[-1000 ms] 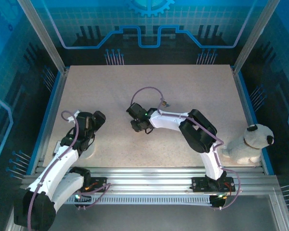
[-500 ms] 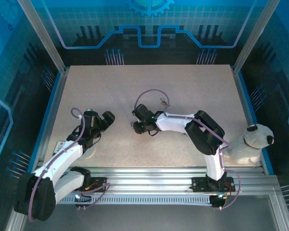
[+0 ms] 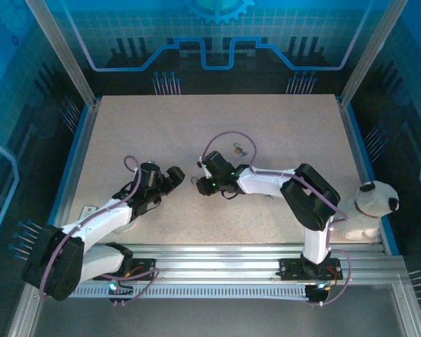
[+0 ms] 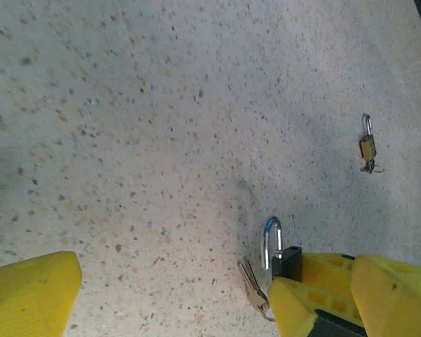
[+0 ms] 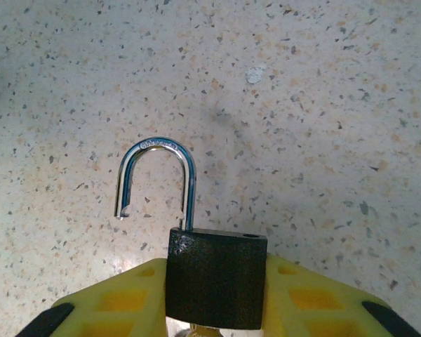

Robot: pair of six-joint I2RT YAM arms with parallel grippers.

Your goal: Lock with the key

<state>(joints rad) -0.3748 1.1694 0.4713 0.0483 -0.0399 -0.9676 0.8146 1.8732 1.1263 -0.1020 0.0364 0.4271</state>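
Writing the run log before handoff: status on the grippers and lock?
Right gripper shut on black padlock, shackle open. Left gripper open, empty, close by. Key beside padlock's body. Small brass padlock lies apart, not in the way.

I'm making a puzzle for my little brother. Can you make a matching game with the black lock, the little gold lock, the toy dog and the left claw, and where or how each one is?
Things
1. black padlock
2. small brass padlock
3. toy dog
4. left gripper

States
A. open, nothing in it
B. at the right edge of the table
C. held by the right gripper, shackle open
D. lying alone on the table

Pairs: 1-C, 2-D, 3-B, 4-A
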